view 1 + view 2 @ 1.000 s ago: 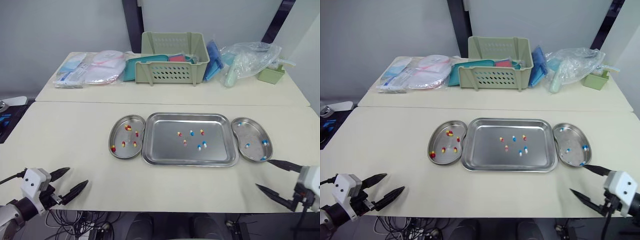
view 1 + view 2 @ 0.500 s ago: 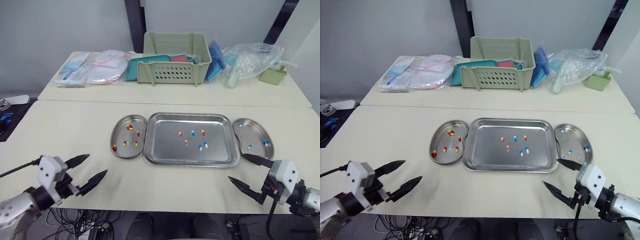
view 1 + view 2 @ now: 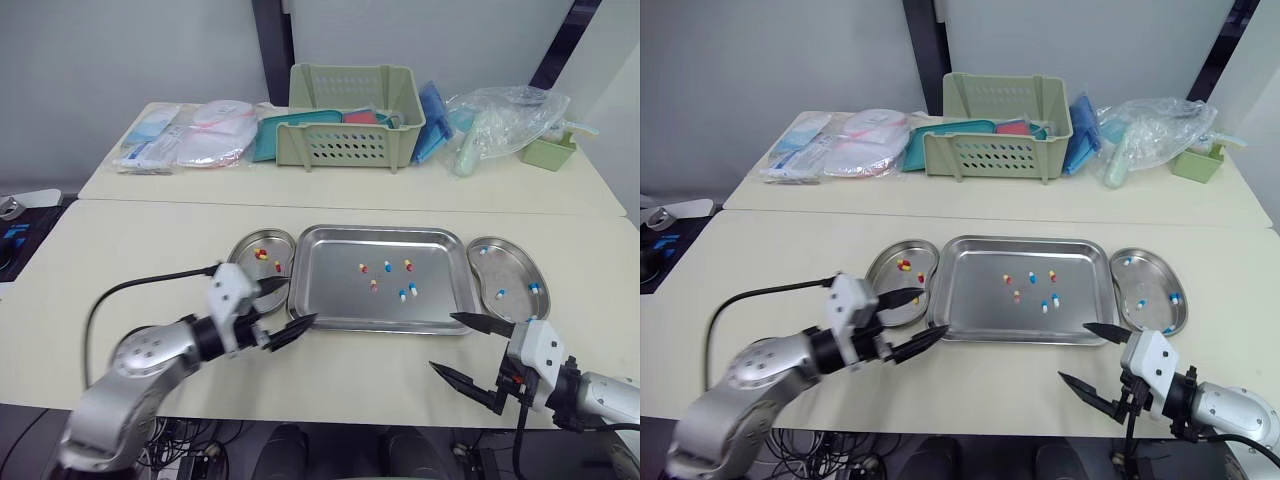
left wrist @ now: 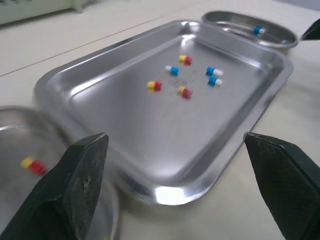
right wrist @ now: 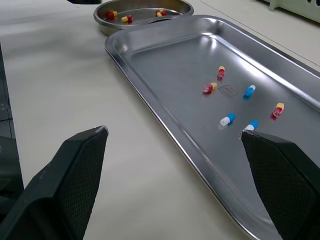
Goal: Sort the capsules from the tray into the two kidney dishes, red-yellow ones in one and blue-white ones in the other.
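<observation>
A steel tray (image 3: 330, 300) lies in the middle of the desk (image 3: 130, 250), nearer its back edge than its front edge, with a kidney dish touching each short side. Six capsules lie loose around the tray's centre, three red-yellow capsules (image 3: 361, 267) and three blue-white capsules (image 3: 386, 266), all apart from one another. The left kidney dish (image 3: 240, 262) holds a few red-yellow capsules, and the right kidney dish (image 3: 513, 262) holds a few blue-white ones. The left gripper (image 3: 300, 300) hangs low over the seam between the left dish and the tray's front left corner, its two black fingers (image 4: 75, 190) spread wide apart with nothing between them. The right gripper (image 3: 442, 341) hangs over the bare desk just off the tray's front right corner, fingers likewise splayed and empty, one tip reaching the tray's front rim. Along the back edge of the further desk stand a pale green basket (image 3: 352, 115), flat packets (image 3: 190, 145) to its left, a clear plastic bag (image 3: 500, 115) to its right and a small green box (image 3: 549, 152) near the back right corner.
</observation>
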